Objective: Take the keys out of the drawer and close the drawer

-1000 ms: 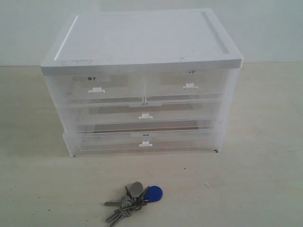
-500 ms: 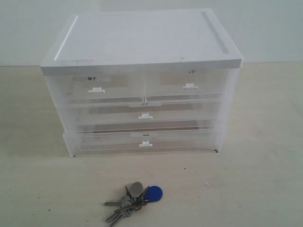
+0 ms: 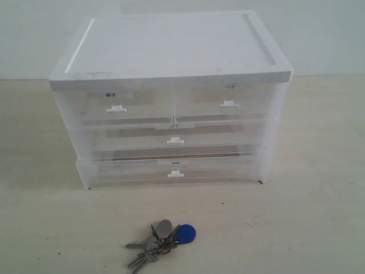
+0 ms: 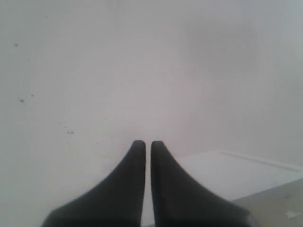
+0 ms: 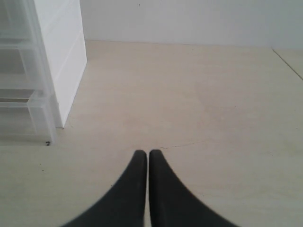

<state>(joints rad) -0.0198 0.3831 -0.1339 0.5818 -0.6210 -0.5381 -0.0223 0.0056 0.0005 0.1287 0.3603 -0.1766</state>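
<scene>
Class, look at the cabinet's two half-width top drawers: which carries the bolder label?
The upper-left drawer in the exterior view: dark characters stand out on its front, while the upper-right drawer shows only a faint mark.

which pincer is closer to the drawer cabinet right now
Probably right. The right pincer hangs shut over the table beside the cabinet; the left pincer faces a blank wall, with only an unclear white corner in view.

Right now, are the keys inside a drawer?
No, the keys lie on the table in front of the drawer unit, apart from it.
</scene>
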